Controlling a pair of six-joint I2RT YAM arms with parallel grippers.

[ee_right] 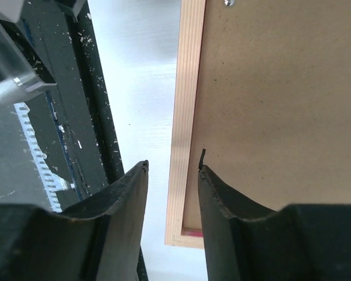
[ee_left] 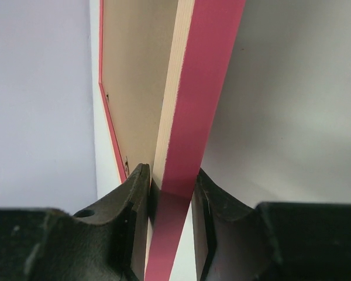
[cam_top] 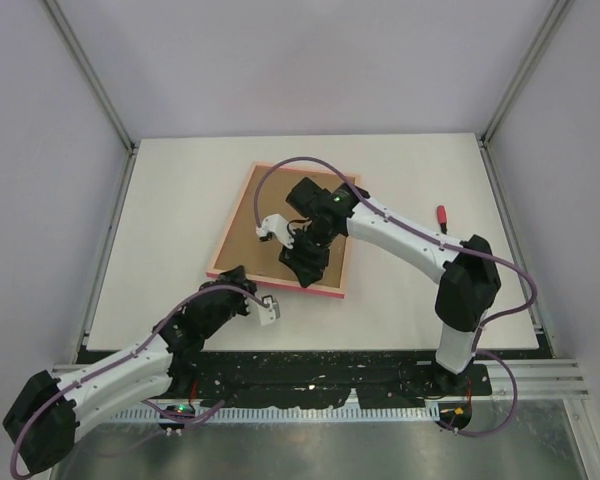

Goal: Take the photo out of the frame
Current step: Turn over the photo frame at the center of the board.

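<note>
The frame (cam_top: 255, 215) is face down, its near edge held up off the white table by my left gripper, brown backing up, with a pink rim. The photo is hidden under that backing. My left gripper (cam_top: 242, 283) is at the frame's near left corner. In the left wrist view its jaws (ee_left: 171, 181) are shut on the pink rim (ee_left: 199, 88), one finger on each side. My right gripper (cam_top: 305, 262) hovers over the frame's near edge. In the right wrist view it (ee_right: 172, 167) stands open astride the pale wooden rim (ee_right: 187, 88), one finger over the brown backing (ee_right: 281, 88) beside a small black tab (ee_right: 202, 154).
A small red-handled object (cam_top: 443, 215) lies on the table (cam_top: 180, 200) to the right of the frame. A black rail (cam_top: 330, 370) with the arm bases runs along the near edge. Grey walls close in the sides and back.
</note>
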